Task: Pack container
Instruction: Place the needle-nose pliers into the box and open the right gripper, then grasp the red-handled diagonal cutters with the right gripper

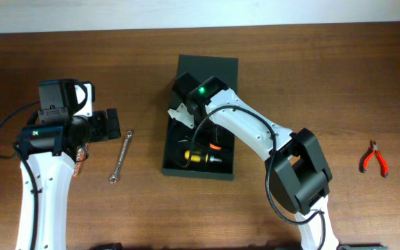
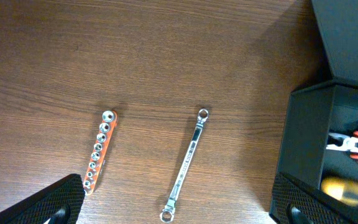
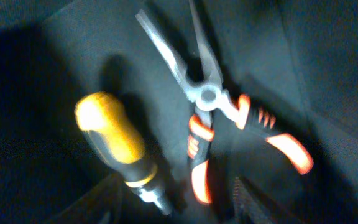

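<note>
— Overhead, where is the container [image 1: 169, 156]?

— Middle of the table [image 1: 290, 55], a dark box with its lid [image 1: 217, 69] laid open and flat on the far side. The right arm reaches into it from the near right.

— What's inside?

— A screwdriver [image 3: 110, 134] with a yellow handle, and long-nose pliers [image 3: 210, 99] with black and orange grips. They lie side by side on the dark floor, the pliers' nose pointing away from the wrist camera. The two don't touch.

— And the right gripper [image 1: 181, 114]?

— It hangs over the box's middle, just above those tools. In its own wrist view the fingers show only faintly at the bottom edge, set apart, with nothing pinched between them.

— The left gripper [image 2: 179, 210]?

— Spread wide. Its two dark fingertips [image 2: 55, 199] sit in the lower corners of the wrist view, with bare wood between them. It hovers over the table left of the box and holds nothing.

— What lies under it?

— A slim silver wrench [image 2: 185, 165], a ring at each end, set at a slight slant. To its left there's an orange socket rail [image 2: 98, 152] carrying a row of small sockets. The two are near each other but apart, and both lie outside the box.

— Anything else out there?

— Red-handled pliers [image 1: 374, 158], far over on the right side of the table, well apart from the box.
</note>
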